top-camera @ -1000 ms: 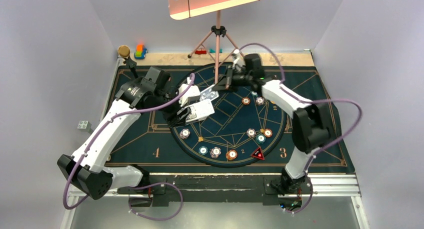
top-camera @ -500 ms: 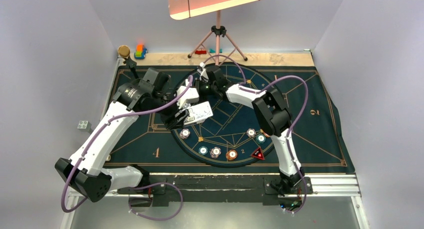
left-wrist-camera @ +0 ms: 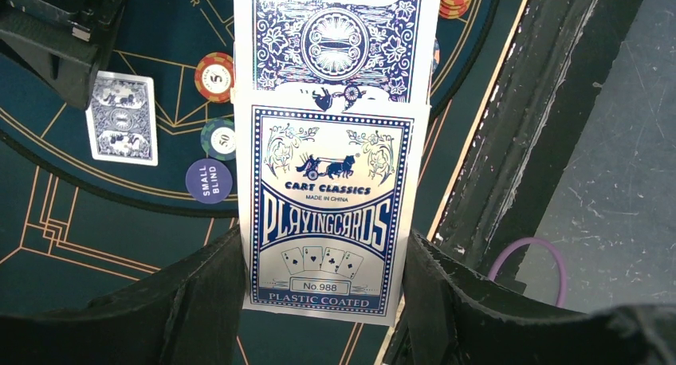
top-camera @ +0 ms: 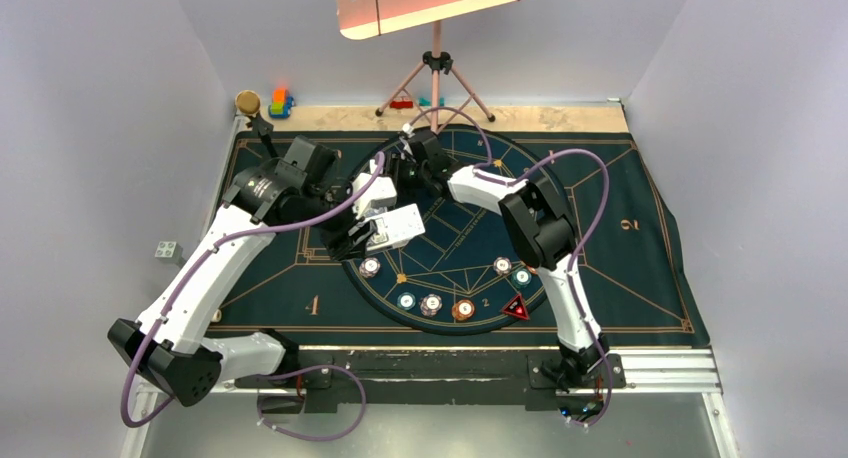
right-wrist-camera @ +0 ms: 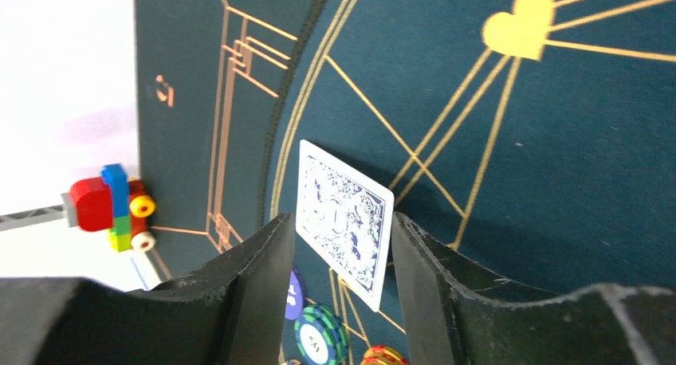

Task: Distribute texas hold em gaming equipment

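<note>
My left gripper [left-wrist-camera: 323, 249] is shut on a blue and white playing card box [left-wrist-camera: 331, 213], held above the dark mat [top-camera: 620, 268]. A blue-backed card [left-wrist-camera: 343, 38] sticks out of the box's far end. My right gripper [right-wrist-camera: 341, 221] stands open over a single blue-backed card [right-wrist-camera: 344, 221] lying face down on the mat. That same card [left-wrist-camera: 122, 118] shows flat in the left wrist view, just below the right gripper [left-wrist-camera: 56, 38]. Beside it lie an orange chip [left-wrist-camera: 215, 76], a teal chip [left-wrist-camera: 218, 138] and a dark-blue small blind disc [left-wrist-camera: 209, 181].
Several more chips [top-camera: 431, 303] and a red-black triangular marker [top-camera: 516, 307] sit along the near arc of the mat's circle. Coloured toy blocks [right-wrist-camera: 108, 202] stand off the mat's far left corner. A tripod [top-camera: 436, 73] stands behind the mat.
My right arm swung from the box toward the far left of the circle with a card, then opened, and the card now lies on the mat. The left arm barely moved.
</note>
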Available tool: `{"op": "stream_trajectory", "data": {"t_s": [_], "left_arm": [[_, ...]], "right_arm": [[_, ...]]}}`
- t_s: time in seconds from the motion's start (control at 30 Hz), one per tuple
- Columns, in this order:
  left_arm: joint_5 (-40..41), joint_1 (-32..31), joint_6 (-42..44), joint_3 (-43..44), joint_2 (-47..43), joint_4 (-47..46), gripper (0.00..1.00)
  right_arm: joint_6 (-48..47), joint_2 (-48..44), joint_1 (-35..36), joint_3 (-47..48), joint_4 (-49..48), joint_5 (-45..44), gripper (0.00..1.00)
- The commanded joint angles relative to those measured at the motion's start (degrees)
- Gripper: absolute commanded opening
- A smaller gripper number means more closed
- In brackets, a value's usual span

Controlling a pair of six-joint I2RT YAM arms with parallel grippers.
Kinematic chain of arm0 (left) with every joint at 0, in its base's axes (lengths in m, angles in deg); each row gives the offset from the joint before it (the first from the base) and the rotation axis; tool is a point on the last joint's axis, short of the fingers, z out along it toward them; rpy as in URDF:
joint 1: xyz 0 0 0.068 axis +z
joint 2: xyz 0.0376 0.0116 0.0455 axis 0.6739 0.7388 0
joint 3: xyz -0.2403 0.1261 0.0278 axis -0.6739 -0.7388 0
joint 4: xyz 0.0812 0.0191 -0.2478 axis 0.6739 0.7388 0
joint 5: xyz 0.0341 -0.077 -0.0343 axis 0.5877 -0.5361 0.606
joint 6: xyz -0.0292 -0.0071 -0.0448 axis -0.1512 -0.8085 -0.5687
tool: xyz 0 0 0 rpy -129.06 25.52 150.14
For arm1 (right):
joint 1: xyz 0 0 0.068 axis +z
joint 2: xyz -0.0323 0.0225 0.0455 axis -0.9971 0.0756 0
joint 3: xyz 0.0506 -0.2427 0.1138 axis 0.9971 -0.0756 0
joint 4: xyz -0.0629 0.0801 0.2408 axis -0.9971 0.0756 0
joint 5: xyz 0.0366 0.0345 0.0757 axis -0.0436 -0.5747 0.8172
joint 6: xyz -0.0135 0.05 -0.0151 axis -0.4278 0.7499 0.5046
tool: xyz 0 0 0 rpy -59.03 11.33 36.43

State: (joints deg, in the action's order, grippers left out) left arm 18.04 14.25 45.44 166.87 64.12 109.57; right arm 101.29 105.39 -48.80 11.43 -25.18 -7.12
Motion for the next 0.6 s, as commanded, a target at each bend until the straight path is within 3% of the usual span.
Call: {"op": "stream_trajectory", "data": {"t_s": [0.0, 0.3, 0.57], "left_arm": [[-1.1, 0.4, 0.6, 0.4, -0.5, -0.2, 0.0], [-0.9, 0.4, 0.7, 0.4, -1.0, -0.4, 0.0], [-0.8, 0.4, 0.6, -0.3, -1.0, -1.7, 0.0]], "right_arm": [[-4.7, -6.1, 0.2, 2.0, 6.0, -5.3, 0.55], [-9.4, -20.1, -1.1, 3.3, 15.5, -5.2, 0.7], [-8.4, -40.3, -4.8, -12.2, 13.0, 0.3, 0.83]]}}
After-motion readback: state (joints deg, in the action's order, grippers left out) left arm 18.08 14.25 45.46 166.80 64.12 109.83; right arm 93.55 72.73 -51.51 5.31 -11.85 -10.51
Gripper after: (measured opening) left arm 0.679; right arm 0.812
